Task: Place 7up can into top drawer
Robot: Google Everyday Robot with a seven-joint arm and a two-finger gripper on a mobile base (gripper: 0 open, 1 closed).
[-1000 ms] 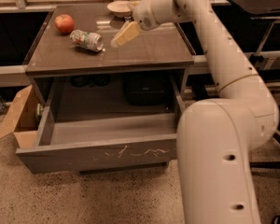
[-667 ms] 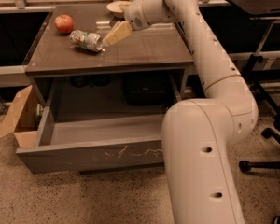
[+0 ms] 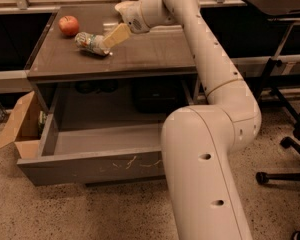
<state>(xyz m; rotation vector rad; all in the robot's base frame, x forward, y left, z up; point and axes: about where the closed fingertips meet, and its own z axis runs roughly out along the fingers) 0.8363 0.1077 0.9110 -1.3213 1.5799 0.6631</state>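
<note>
The drawer (image 3: 90,166) stands pulled out under my desk (image 3: 150,54), ready to receive. Up top, right of the apple (image 3: 68,25), the can (image 3: 91,43) lies on its side; my pincer (image 3: 110,40) meets its right end, and I cannot tell how far it is open.

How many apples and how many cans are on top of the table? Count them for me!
Apples: 1, the red apple
Cans: 1, the 7up can, lying down
Total: 2
The gripper is right next to the can.
</note>
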